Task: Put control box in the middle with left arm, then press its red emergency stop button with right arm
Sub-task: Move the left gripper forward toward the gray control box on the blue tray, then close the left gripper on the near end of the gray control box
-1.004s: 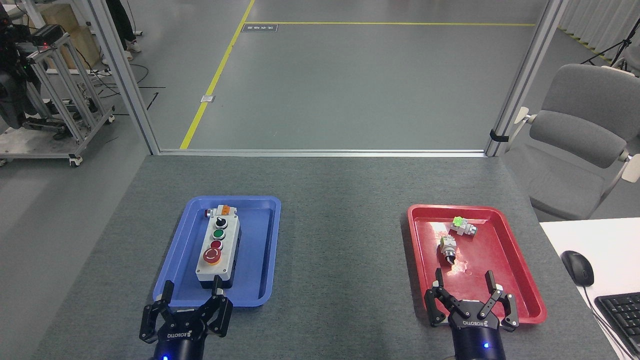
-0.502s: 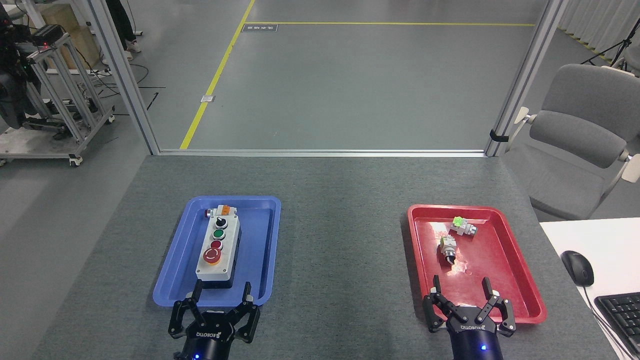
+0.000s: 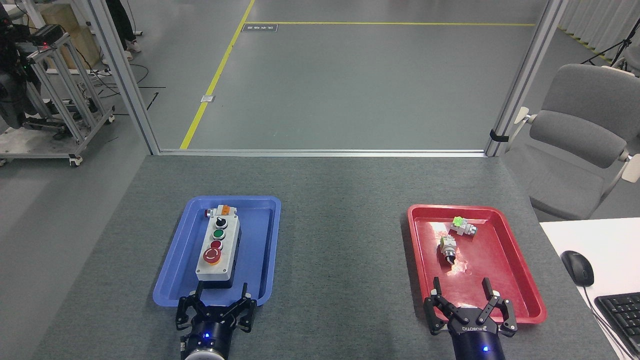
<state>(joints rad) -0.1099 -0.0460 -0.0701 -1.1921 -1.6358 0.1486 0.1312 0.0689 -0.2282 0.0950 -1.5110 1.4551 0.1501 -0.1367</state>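
Bright, even, sharp; faint shadows

Two trays on the grey table: one blue tray and one red tray. One control box in the blue tray, with four round things in a row on top: one black knob, one green button, one small red button and one big red emergency stop button. One little switch part with an orange cap in the blue tray, two little switch parts in the red tray, two black grippers, left and right, one grey chair, one mouse and one keyboard.
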